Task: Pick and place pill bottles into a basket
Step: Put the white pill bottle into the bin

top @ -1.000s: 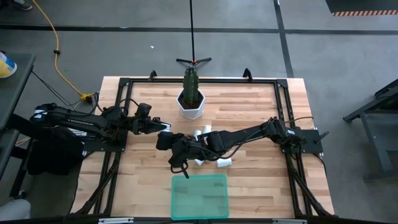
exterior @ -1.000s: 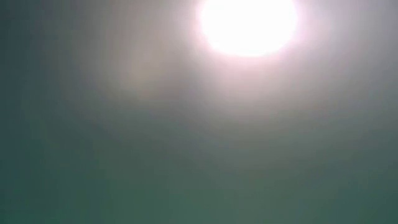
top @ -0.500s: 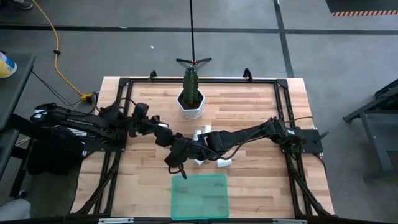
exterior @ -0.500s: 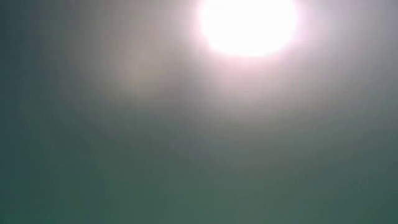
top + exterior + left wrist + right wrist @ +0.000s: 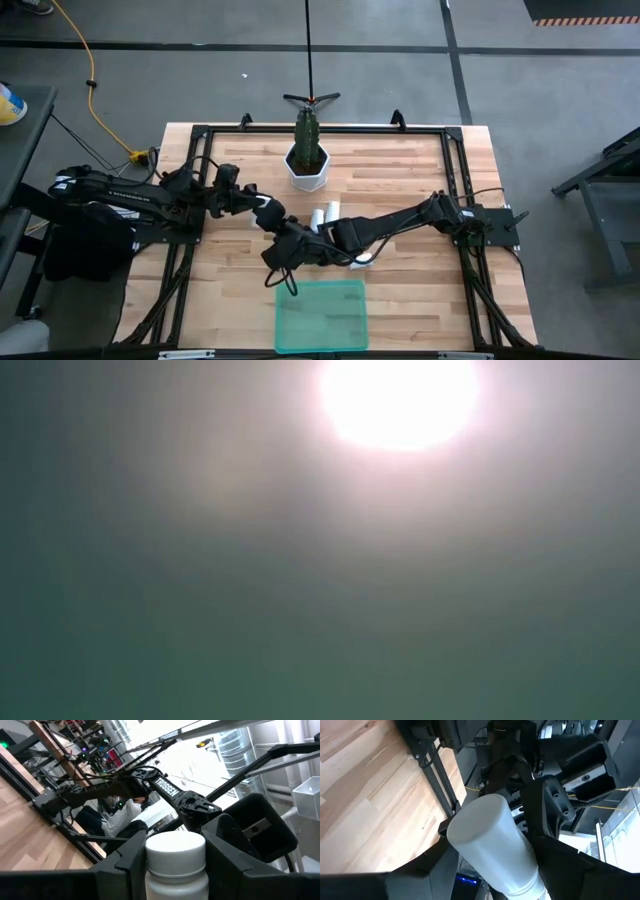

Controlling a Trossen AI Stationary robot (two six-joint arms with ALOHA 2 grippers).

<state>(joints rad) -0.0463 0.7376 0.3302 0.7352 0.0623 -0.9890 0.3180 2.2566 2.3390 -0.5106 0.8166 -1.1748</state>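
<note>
**Two grippers, one bottle, mid-table**

Widest first: the wooden table [image 5: 420, 170], framed in black rails, with both dark arms reaching in toward its centre. At the near edge sits the green basket [image 5: 322, 315], nothing visible in it from above. Back by the far rail stands a white hexagonal plant pot [image 5: 307, 168] with a green plant.

Now the arms. The right gripper [image 5: 283, 262] hangs just beyond the basket's far left corner, and its wrist camera shows a white pill bottle [image 5: 492, 845] lying tilted between its two dark fingers [image 5: 555, 807], base end toward the lens. The left gripper [image 5: 268, 214] sits close by, a little further from the basket, clamped on the same bottle [image 5: 175, 857], cap up, a finger pressed against each side.

Smallest last: loose pill bottles [image 5: 326, 213] lie on the wood between pot and basket, another [image 5: 362, 258] beside the right arm. The low view gives only glare.
</note>
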